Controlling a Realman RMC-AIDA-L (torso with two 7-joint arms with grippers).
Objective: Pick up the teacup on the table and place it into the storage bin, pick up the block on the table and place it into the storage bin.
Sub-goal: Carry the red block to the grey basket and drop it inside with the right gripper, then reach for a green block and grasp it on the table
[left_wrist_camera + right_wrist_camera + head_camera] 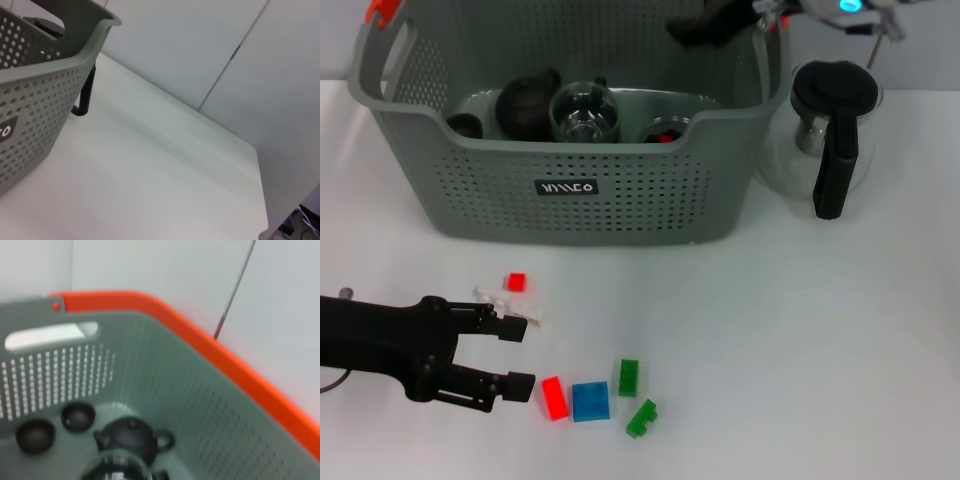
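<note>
The grey storage bin [590, 185] stands at the back of the table and also fills the right wrist view [165, 390]. Inside it lie two small dark teacups [35, 436] [77, 416], a dark teapot [525, 105] and a glass vessel [583, 112]. No teacup shows on the table itself. Loose blocks lie at the front: a red block [554, 398], a blue one [590, 401], two green ones [629, 377] [641, 417] and a small red one [516, 282]. My left gripper [525, 357] is open, low over the table, just left of the red block. My right gripper [712, 27] hovers over the bin's far right rim.
A glass kettle with a black lid and handle [832, 140] stands right of the bin. A small white piece [505, 300] lies by my left gripper's upper finger. The left wrist view shows the bin's corner [45, 90] and bare white table [165, 190] ending at a wall.
</note>
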